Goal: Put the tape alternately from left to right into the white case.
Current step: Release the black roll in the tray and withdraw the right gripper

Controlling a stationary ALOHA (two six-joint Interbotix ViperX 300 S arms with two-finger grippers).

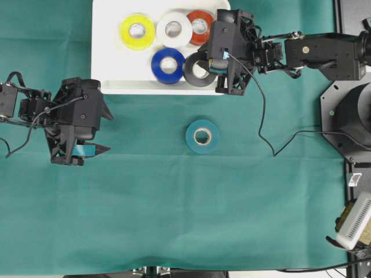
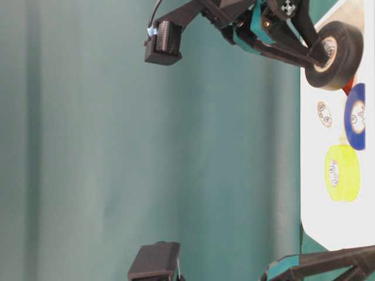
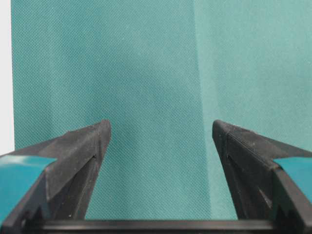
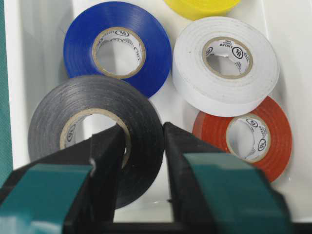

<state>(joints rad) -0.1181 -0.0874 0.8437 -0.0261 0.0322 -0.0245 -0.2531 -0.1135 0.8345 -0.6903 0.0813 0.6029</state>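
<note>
Black tape roll sits in your white plastic case, wall between right gripper jaws; grip unclear. Left gripper wide open.

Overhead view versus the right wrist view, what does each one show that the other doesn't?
Only the overhead view shows the teal roll lying alone on the green cloth, and the left end effector, open over bare cloth.

Only the right wrist view shows the right end effector's fingers straddling the black roll's wall, one inside the core.

Both show the blue, white, red and yellow rolls in the white case.
</note>
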